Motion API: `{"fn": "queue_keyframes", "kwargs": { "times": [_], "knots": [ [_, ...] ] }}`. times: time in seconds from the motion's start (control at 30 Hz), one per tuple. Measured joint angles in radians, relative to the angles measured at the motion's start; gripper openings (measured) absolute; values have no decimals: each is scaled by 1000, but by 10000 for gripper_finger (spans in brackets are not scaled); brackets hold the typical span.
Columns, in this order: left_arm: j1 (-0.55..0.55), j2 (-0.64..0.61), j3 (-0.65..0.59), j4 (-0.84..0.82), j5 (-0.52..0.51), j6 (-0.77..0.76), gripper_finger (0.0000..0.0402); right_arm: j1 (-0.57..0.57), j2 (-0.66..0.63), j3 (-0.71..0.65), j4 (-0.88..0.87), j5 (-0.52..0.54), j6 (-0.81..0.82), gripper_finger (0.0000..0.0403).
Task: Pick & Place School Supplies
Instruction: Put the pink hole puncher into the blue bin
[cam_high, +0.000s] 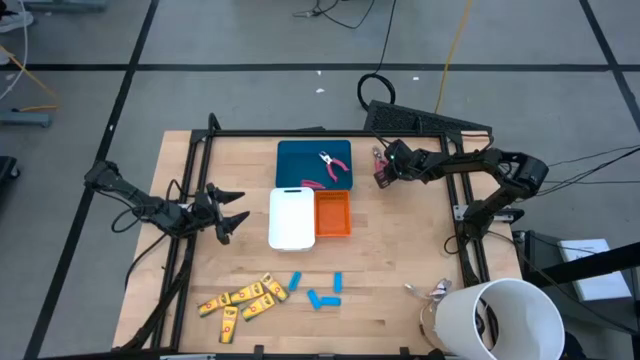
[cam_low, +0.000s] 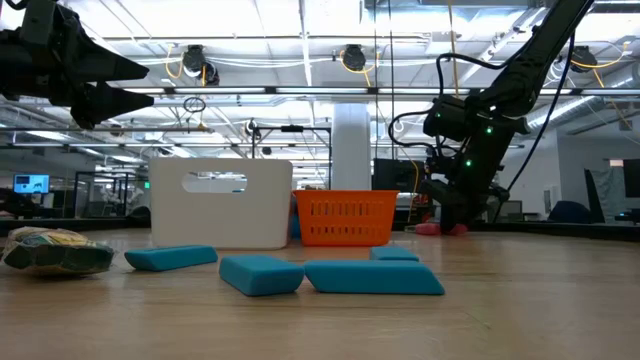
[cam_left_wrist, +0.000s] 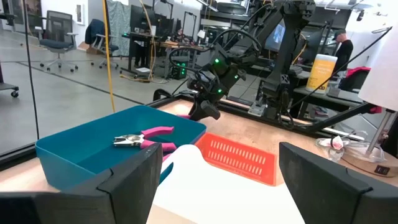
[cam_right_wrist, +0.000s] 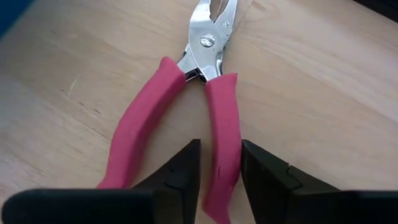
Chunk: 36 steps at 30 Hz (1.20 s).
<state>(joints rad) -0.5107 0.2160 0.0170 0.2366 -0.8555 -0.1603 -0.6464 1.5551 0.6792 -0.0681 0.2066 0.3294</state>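
Right jaws: While I am working the right gripper (cam_right_wrist: 217, 177) low over the surface near its far right edge, the jaws are straddling one pink handle of the pliers (cam_right_wrist: 208, 93), nearly pinching it but not yet lifting.
Why there: I am judging that grabbing a single handle keeps the tool flat and easy to raise toward the teal tray (cam_high: 300, 160) just beside it.
Pliers on the surface: They are lying flat on the bare wood, two pink grips spreading from a shiny metal head with a rivet.
Other pliers: Two other pink-handled pairs are already resting inside the teal tray.
Left jaws: The left gripper (cam_high: 232, 211) is waiting wide open and empty near the left edge, clear of the right arm's work.
Remaining supplies: The yellow pieces (cam_high: 245, 296) and blue pieces (cam_high: 320, 290) are sitting in loose clusters by the near edge, well apart from the white tray (cam_high: 292, 218) and orange tray (cam_high: 333, 214).
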Motion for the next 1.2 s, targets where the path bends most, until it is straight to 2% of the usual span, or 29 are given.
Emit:
{"fn": "queue_keyframes", "kwargs": {
  "times": [0.33, 0.63, 0.8, 1.2],
  "knots": [
    [0, 0, 0, 0, 0, 0, 324, 0, 0, -1, 4, -1, 0, 75],
    [0, 0, 0, 0, 0, 0, 324, 0, 3, -3, 83, -8, -3, 51],
    [0, 0, 0, 0, 0, 0, 324, 0, 3, -3, 144, -77, -8, 52],
    [0, 0, 0, 0, 0, 0, 324, 1, 3, -2, 293, -81, -9, 52]
  ]
}}
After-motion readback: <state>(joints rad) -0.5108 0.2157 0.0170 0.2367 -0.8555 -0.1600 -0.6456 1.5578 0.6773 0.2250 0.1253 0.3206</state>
